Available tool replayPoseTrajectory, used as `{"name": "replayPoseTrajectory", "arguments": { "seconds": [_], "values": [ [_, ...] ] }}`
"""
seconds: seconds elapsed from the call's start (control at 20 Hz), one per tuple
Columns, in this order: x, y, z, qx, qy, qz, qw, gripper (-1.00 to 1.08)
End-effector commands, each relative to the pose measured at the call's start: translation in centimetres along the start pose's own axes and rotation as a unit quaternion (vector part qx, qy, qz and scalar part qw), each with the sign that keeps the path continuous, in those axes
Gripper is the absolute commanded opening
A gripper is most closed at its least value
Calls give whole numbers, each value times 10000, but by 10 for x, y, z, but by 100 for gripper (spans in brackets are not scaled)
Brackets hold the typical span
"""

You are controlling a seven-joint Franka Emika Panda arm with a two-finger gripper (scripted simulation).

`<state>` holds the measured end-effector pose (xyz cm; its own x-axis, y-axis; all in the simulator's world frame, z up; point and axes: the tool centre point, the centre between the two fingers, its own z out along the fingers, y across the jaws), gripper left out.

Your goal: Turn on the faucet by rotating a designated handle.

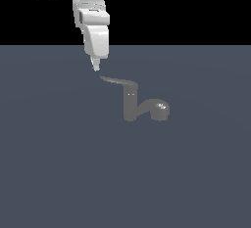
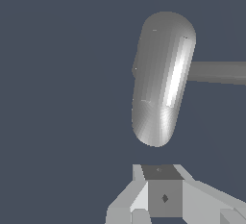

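Gripper [image 1: 96, 67]: in the exterior view only a single narrow white tip shows below the white hand body, so the fingers look closed together or nearly so; the width of any gap cannot be told. Nothing is seen held between them. In the wrist view the finger [image 2: 165, 196] parts appear as pale grey blocks at the edge of the picture, close together, with no object between them.

The tip stands just above and beside the pointed end of the handle [image 1: 116, 80]. Whether it touches the handle cannot be told; a thin gap seems to remain.

The handle is a thin, flat grey lever reaching from the top of the post toward the exterior view's left, tapering to its point near the gripper tip.

The faucet [image 1: 131, 103] stands upright on the flat blue-grey surface [image 1: 59, 173], near the middle of the scene. Its short curved spout [image 1: 159, 109] runs toward the exterior view's right and ends in a rounded shiny knob.

In the wrist view a large rounded grey faucet part [image 2: 161, 79] with a bright highlight fills the centre.

No other object lies around the faucet or between gripper and handle.
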<state>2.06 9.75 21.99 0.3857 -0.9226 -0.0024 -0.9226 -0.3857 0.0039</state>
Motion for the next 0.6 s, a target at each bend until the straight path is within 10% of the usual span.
{"name": "replayPoseTrajectory", "arguments": {
  "seconds": [0.0, 0.55],
  "values": [
    [9, -11, 11, 5, 9, 271, 9996, -100],
    [41, -42, 44, 16, 18, 1063, 9943, -100]
  ]
}}
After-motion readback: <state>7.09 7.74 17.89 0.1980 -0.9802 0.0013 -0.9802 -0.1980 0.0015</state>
